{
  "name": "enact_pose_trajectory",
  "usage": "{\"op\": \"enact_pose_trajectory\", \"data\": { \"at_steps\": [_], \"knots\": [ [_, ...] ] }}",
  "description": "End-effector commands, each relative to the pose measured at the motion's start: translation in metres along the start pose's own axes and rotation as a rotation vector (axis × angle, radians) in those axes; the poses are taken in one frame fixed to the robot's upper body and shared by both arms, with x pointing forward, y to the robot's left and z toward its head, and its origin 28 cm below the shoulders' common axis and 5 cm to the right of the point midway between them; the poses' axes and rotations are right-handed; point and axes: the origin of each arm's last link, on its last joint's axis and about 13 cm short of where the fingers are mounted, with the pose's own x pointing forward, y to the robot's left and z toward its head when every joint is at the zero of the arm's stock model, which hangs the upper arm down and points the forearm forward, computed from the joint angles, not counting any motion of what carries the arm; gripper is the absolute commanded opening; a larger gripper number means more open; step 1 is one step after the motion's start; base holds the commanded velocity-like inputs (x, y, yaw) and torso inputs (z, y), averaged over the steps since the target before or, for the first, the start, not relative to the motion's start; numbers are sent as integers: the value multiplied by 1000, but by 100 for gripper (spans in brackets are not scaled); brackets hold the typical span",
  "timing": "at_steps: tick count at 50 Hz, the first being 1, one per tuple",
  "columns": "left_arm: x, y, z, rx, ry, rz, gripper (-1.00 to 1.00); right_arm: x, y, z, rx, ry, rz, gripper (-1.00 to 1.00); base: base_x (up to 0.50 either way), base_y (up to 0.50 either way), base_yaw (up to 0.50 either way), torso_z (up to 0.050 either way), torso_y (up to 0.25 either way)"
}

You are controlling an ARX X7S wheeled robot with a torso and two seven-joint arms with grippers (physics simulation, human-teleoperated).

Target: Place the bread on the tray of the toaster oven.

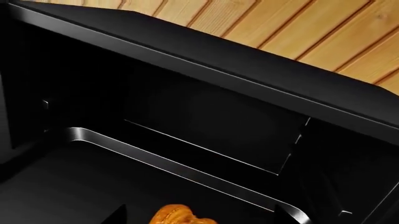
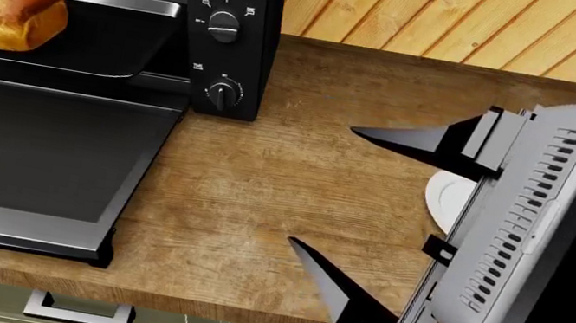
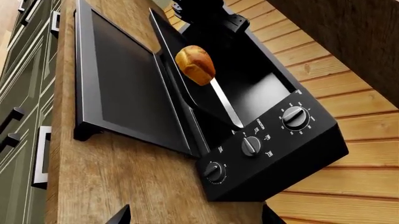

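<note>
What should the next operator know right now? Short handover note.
Right gripper: open, empty, over the counter right of the oven, beside a white plate.
Left gripper: only its fingertips show in its wrist view, at the oven mouth; state unclear.
Bread: sitting on the tray, nothing gripping it. Door is folded down.
Done: placement looks complete.
Left: back the left arm out.

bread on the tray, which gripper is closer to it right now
Left. The left gripper hangs right over the bread; the right gripper sits open over the counter, well off beside the toaster oven.

Right gripper (image 2: 318,189) fingers (image 2: 403,137) spread wide
</note>
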Motion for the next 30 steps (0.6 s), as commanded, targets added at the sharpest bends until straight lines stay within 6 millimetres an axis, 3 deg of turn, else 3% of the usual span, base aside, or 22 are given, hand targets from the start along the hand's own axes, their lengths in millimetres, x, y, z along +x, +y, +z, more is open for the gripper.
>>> {"op": "enact_pose_trajectory", "data": {
  "at_steps": [1, 19, 30],
  "knots": [
    [-5, 2, 3, -1, -10, 5, 100, 0, 0, 0, 2, -3, -2, 100, 0, 0, 0, 0, 0],
    [-56, -11, 16, 90, -101, -114, 100, -4, -5, 12, -19, -27, -25, 100, 0, 0, 0, 0, 0],
    [-97, -16, 31, 156, -164, -133, 100, -5, -6, 17, -29, -30, -30, 100, 0, 0, 0, 0, 0]
  ]
}}
